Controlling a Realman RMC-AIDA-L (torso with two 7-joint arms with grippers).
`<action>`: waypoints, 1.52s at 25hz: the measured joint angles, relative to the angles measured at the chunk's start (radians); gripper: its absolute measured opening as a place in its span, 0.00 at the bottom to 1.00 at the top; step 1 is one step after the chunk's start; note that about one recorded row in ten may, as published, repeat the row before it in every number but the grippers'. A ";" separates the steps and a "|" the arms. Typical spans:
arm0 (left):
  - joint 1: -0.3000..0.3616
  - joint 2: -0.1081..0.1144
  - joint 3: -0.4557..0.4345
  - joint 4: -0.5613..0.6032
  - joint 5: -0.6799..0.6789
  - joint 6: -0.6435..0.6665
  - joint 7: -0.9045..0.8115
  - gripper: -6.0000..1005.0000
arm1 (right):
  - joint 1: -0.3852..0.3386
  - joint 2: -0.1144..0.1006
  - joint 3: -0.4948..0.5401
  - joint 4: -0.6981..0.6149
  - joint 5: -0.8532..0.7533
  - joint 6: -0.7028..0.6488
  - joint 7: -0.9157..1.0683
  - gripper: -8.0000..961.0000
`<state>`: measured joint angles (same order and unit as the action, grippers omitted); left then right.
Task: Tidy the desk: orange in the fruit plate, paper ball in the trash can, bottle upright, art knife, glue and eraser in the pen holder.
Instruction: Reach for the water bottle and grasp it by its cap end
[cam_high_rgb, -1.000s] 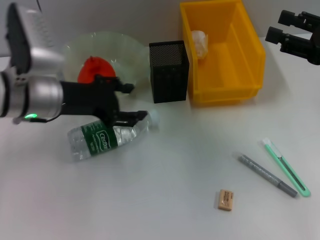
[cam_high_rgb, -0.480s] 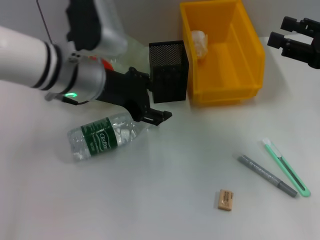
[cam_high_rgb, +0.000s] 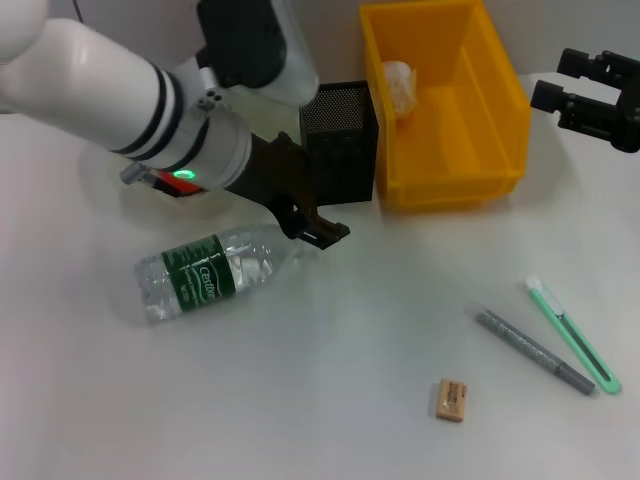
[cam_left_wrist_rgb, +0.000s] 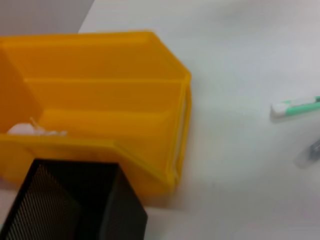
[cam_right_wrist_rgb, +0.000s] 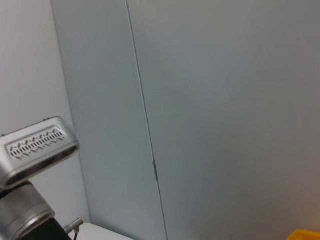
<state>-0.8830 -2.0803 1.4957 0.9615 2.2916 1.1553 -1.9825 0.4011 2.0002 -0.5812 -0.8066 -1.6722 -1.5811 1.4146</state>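
Bright, even overhead light falls on the white table (cam_high_rgb: 330, 400), and shadows are soft and short: a faint one beside the eraser (cam_high_rgb: 451, 400), no distinct one under the left gripper (cam_high_rgb: 325, 232). The bottle (cam_high_rgb: 205, 276), just beside that gripper, carries small glints. The left wrist view is soft with blur, the trash can (cam_left_wrist_rgb: 100, 125) edges smeared. The right wrist view is dimmer, a flat grey wall
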 joint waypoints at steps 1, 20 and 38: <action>0.000 0.000 0.000 0.000 0.000 0.000 0.000 0.71 | 0.000 0.000 0.000 0.000 0.000 0.000 0.000 0.74; -0.042 0.000 0.125 -0.087 0.060 -0.093 -0.155 0.71 | -0.001 0.000 -0.002 0.004 -0.014 -0.002 -0.007 0.74; -0.033 0.000 0.186 -0.113 0.058 -0.189 -0.173 0.71 | 0.005 0.000 0.006 0.015 -0.023 0.002 -0.009 0.74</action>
<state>-0.9158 -2.0801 1.6820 0.8482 2.3500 0.9667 -2.1553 0.4059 2.0003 -0.5752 -0.7919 -1.6951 -1.5787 1.4055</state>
